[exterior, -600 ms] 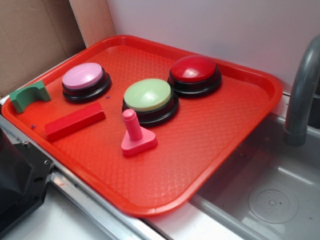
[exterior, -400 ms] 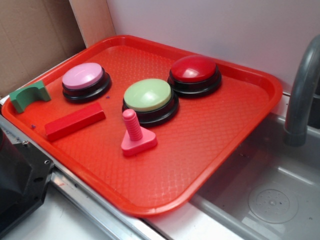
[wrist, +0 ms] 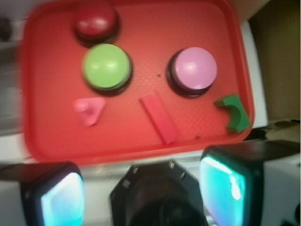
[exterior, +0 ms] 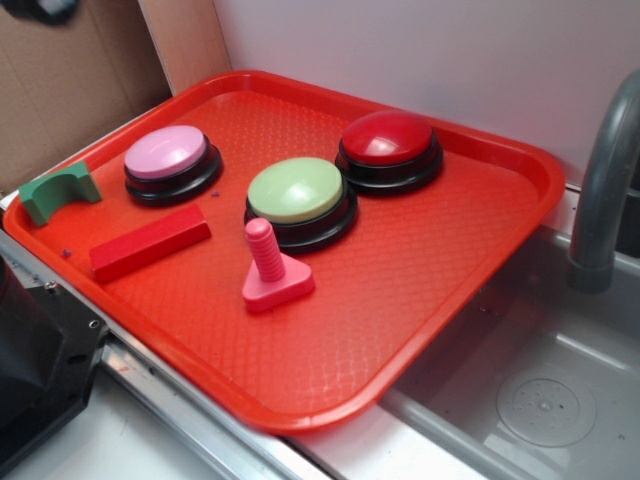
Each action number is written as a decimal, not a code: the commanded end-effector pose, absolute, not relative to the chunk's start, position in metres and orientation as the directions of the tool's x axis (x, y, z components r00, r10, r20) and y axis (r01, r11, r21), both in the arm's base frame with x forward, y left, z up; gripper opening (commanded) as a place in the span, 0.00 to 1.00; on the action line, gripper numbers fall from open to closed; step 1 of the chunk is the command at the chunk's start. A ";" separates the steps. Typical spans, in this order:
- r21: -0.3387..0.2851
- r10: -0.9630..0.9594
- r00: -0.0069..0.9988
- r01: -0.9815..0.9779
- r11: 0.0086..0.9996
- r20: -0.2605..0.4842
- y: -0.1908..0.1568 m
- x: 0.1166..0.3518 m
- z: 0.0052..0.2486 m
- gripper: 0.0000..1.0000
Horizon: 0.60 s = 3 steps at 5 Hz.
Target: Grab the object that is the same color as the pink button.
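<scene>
Exterior view: pink peg upright on the red tray, just in front of the light green button and almost touching its black base. Pink button to the green button's left, red button behind and to its right. Red block left of the peg, green arch block at the tray's left rim.

Wrist view, blurred: gripper high above the tray's near edge, fingers spread wide, holding nothing. Peg well apart from the gripper, below the green button, left of the red block.
</scene>
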State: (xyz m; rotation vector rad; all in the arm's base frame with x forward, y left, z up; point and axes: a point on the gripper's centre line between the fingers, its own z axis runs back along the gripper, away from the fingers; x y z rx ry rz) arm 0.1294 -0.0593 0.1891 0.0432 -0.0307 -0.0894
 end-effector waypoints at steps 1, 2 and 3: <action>0.095 -0.236 0.965 0.225 0.970 0.117 -0.081 0.150 0.108 1.00; 0.057 -0.247 0.959 0.242 0.969 0.139 -0.075 0.160 0.089 1.00; -0.020 -0.275 0.947 0.282 0.959 0.167 -0.082 0.186 0.070 1.00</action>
